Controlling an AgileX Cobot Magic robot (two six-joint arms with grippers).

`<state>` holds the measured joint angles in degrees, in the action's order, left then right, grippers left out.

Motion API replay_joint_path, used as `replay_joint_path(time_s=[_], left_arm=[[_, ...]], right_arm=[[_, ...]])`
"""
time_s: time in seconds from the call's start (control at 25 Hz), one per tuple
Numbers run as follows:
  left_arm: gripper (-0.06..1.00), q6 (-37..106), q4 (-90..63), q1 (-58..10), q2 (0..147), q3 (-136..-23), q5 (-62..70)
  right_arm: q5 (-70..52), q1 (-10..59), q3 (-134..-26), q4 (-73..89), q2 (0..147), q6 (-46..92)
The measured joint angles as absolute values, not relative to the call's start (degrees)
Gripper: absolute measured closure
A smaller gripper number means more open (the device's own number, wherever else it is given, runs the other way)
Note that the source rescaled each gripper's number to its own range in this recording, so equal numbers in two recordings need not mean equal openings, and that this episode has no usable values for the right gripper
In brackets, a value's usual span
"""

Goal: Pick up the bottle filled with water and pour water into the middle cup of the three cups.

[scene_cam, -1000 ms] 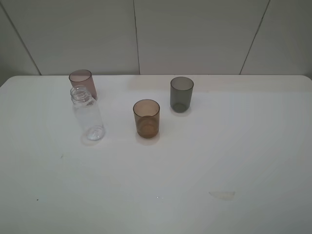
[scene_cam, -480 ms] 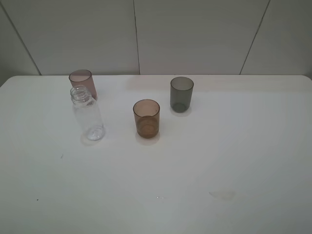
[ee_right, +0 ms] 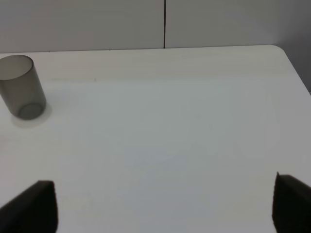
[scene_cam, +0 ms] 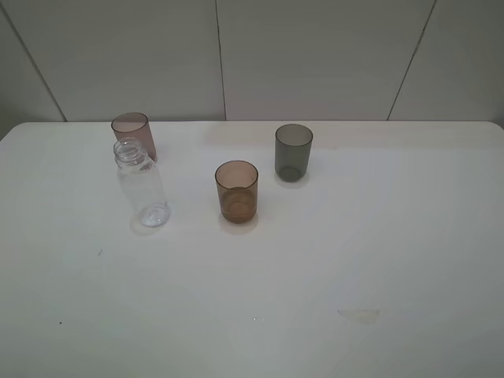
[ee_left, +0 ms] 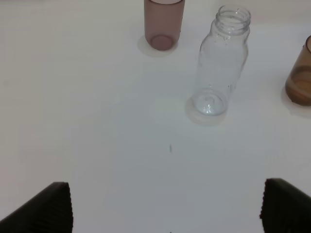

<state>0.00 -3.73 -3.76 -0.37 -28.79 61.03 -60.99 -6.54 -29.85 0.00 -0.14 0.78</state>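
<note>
Nothing has shifted since earlier: bottle [ee_left: 221, 60] stands upright ahead of my wide-open left claw [ee_left: 167, 206], nearer than my right claw [ee_right: 163, 204], also open.

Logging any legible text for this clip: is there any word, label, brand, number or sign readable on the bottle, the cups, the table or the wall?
None: no readable text in any view.
The bottle is clear and bears no label.
The pinkish cup, the amber middle cup and the dark-grey cup are plain.
The white table shows only small specks and a faint stain, no print.
The wall panels are blank.
</note>
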Motion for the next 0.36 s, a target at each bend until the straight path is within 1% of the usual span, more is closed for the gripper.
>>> replay_joint_path(time_s=[0.12,0.36], left_arm=[[-0.03,0.00,-3.73,-3.05,-0.37,-28.79,61.03],[-0.03,0.30,-3.68,0.62,-0.37,-28.79,61.03]], right_arm=[[-60.99,-6.54,-29.85,0.00,-0.14,0.78],[-60.99,-6.54,-29.85,0.00,-0.14,0.78]])
